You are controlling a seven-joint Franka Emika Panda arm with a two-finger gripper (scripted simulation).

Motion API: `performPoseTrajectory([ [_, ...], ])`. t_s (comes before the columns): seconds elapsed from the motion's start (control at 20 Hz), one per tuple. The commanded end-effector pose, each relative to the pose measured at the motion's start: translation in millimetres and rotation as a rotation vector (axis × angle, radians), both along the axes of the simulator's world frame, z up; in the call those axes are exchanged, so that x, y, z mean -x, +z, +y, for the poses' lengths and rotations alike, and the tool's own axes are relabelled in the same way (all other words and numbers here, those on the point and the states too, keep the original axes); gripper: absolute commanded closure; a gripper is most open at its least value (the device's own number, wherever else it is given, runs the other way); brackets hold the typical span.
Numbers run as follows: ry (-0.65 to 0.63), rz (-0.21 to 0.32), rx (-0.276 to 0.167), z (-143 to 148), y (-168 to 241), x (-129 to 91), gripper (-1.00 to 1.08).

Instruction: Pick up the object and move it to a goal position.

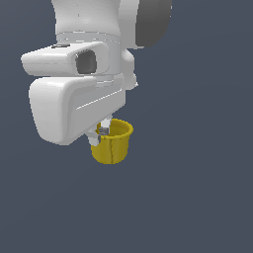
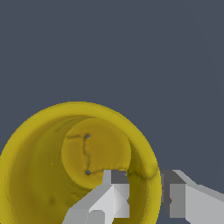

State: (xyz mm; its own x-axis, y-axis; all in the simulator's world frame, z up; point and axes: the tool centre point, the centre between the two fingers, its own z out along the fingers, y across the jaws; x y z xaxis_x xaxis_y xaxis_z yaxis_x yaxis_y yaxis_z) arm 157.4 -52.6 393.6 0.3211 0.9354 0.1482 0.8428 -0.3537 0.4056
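Right now the white gripper (image 1: 99,134) has the small yellow cup's wall between its fingers, not yet pinched. From where I stand, the exterior view shows the bulky white hand of the arm (image 1: 74,106) filling the upper part of the scene, with the cup just beneath it, toward the exterior view's right of the hand's lower edge. The cup sits upright or very nearly so, its open mouth facing up and its body narrowing toward the base.

Looking through the wrist view, the placement is clearer: one finger (image 2: 114,197) reaches down inside the yellow cup (image 2: 43,175), short of the inner face of the wall, and the other finger (image 2: 177,199) sits outside it, with the thin rim between them but not yet gripped. The jaws are still open wider than the thickness of that wall. The round floor of the cup is visible inside, with a faint seam line across it.

Around the cup there is only a flat, dark blue-grey background (image 1: 197,197). I cannot tell from either view whether the cup rests on a surface or is lifted clear of it.
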Motion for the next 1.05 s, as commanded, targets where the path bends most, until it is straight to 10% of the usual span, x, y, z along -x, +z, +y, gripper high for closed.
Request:
performPoseTrajectory([
  [0.0, 0.000, -0.070, 0.012, -6.9, 46.3, 4.1, 1.08],
  [0.5, 0.000, -0.228, 0.034, -21.7, 148.9, 26.5, 1.08],
  [1.0, 0.000, -0.249, 0.035, -24.2, 162.1, 31.1, 1.08],
])
